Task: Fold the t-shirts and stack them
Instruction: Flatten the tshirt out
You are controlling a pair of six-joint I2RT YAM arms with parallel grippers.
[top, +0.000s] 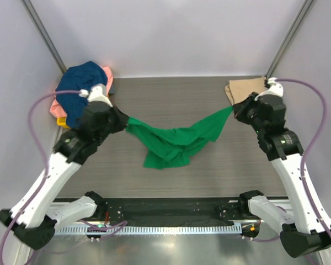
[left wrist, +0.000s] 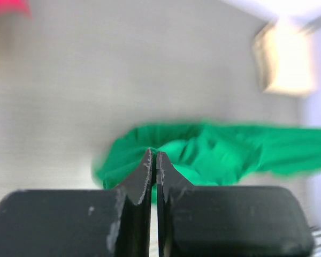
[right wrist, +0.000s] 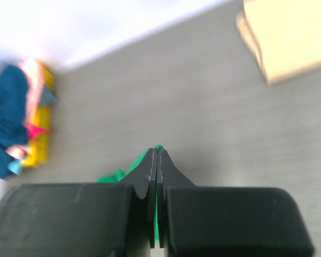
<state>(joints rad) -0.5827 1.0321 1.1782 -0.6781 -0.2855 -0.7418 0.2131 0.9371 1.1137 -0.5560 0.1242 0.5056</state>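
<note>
A bright green t-shirt (top: 174, 141) hangs stretched between both grippers above the middle of the table, its bunched centre sagging onto the tabletop. My left gripper (top: 126, 122) is shut on the shirt's left end, and in the left wrist view the gripper (left wrist: 154, 154) pinches green cloth (left wrist: 230, 150). My right gripper (top: 233, 110) is shut on the right end; the right wrist view shows green cloth (right wrist: 115, 175) between and behind the closed gripper (right wrist: 157, 151). A folded tan t-shirt (top: 245, 88) lies at the back right corner.
A heap of t-shirts (top: 80, 88), navy on top with pink and yellow beneath, sits at the back left corner just behind the left arm. Grey walls close in the table on three sides. The arm bases stand along the near edge.
</note>
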